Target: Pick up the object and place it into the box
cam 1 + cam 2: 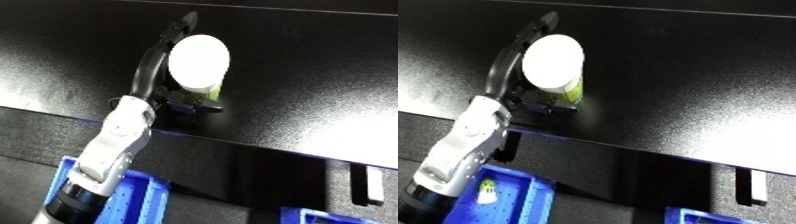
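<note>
The left hand (169,75) reaches out over a black surface (302,85) on a white and silver forearm (111,150) that comes up from the lower left edge. Its black fingers (178,27) stretch out along the left side of a cup (554,64) with a white lid, and the thumb (191,105) lies against the cup's near side, but the hand is not yet closed round the cup. The lid faces the camera and hides most of the cup; only a strip of white and green wall shows beneath it. The cup sits toward the near left part of the surface, close to its front edge; whether its base touches the surface cannot be told.

Below the front edge, at the lower left, is a blue bin (531,192) with a perforated floor, partly covered by the forearm. A small white item (488,194) with a green mark lies inside it. A corner of a 2nd blue bin (704,216) shows at the bottom edge, further right. The right hand is out of sight.
</note>
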Available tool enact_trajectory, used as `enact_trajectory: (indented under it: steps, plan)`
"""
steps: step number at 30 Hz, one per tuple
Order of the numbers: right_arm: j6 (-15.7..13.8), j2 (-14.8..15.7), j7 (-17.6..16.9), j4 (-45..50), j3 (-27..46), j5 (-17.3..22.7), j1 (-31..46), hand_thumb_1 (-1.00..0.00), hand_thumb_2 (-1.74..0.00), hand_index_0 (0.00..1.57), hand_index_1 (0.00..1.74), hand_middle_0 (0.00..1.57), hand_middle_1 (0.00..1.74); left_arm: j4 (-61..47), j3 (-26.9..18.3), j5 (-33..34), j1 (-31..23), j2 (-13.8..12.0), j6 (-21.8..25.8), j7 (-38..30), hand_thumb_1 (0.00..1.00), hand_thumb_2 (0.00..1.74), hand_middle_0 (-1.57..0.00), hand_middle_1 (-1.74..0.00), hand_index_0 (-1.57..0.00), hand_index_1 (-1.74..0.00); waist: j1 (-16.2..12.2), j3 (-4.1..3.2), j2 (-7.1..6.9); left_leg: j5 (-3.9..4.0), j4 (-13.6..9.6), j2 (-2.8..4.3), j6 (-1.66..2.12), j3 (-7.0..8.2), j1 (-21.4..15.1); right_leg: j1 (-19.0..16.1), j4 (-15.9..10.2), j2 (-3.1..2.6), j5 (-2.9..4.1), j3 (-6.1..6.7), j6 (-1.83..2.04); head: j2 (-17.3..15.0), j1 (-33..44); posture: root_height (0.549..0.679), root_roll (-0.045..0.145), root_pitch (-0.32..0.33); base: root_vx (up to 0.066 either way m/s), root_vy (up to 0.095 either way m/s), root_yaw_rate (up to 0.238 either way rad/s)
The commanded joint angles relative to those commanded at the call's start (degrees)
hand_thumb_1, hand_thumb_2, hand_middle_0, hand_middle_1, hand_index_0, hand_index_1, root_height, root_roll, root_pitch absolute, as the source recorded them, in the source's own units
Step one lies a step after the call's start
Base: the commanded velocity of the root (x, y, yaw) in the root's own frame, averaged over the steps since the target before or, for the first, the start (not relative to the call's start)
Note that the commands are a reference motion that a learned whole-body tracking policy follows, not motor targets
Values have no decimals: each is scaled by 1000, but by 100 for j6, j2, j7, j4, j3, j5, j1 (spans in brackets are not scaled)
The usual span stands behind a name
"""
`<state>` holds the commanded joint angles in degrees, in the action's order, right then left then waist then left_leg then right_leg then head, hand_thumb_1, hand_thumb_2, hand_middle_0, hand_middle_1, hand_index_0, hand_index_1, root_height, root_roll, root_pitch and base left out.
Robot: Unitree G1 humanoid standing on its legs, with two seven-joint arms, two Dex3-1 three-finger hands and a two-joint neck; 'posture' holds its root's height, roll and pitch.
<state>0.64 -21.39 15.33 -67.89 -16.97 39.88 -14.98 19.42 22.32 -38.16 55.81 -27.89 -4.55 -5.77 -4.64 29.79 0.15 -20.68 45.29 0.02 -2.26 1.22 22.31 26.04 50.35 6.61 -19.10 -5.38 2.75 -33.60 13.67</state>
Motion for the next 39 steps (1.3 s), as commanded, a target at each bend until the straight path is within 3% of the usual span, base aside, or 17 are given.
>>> enact_trajectory:
  steps: [11, 19, 27, 34, 39]
  plan:
    - [-61, -8, 11, 16, 1, -31, 49, 0, 0, 0, 0, 0, 0, 98, 2, -21, -103, 38, -49, -32, 900, 1566, -1413, -1566, -1413, -1566, -7, 0, 29, -20, 11, -24, -15, 4, -28, -8, 30, 2, -32, 27, -20, -5, 88, 621, 33, -57, 6, 13, 0]
    - [-85, 26, -38, 31, 22, -38, 58, 0, 0, 0, 0, 0, 0, 17, -200, -668, -347, 56, -119, -115, 900, 1566, -1413, -1566, -1413, -1566, 66, -2, 77, 64, -144, -68, 11, -43, -93, -64, -3, 23, -45, -3, -27, 107, 86, 623, 35, -57, -21, 3, 67]
    - [-196, -10, -112, 85, 160, 68, 183, 0, 0, 0, 0, 0, 0, -652, -798, -1283, -963, -91, 324, -86, 900, 1566, -1413, -1566, -1413, -1566, 255, 0, 178, 193, -374, -145, 63, -137, -162, -138, -64, 100, -60, -87, -51, 250, -69, 626, 42, -55, -43, 1, 118]
    - [-331, -52, -73, 81, 328, 167, 369, 0, 0, 0, 0, 0, 0, -1218, -1564, -623, -1519, -504, 1021, -109, 900, 1566, -1413, -1566, -1413, -1566, 480, -18, 255, 319, -565, -223, 113, -237, -202, -189, -88, 182, -89, -195, -74, 419, -58, 628, 51, -54, -46, -11, 141]
    - [-403, -68, -35, 58, 431, 250, 450, 0, 0, 0, 0, 0, 0, -1263, -2156, -420, -1908, -787, 1512, -362, 900, 1566, -1413, -1566, -1413, -1566, 628, -32, 288, 369, -604, -261, 145, -296, -184, -211, -75, 220, -138, -266, -112, 518, 51, 628, 58, -52, -49, -24, 119]
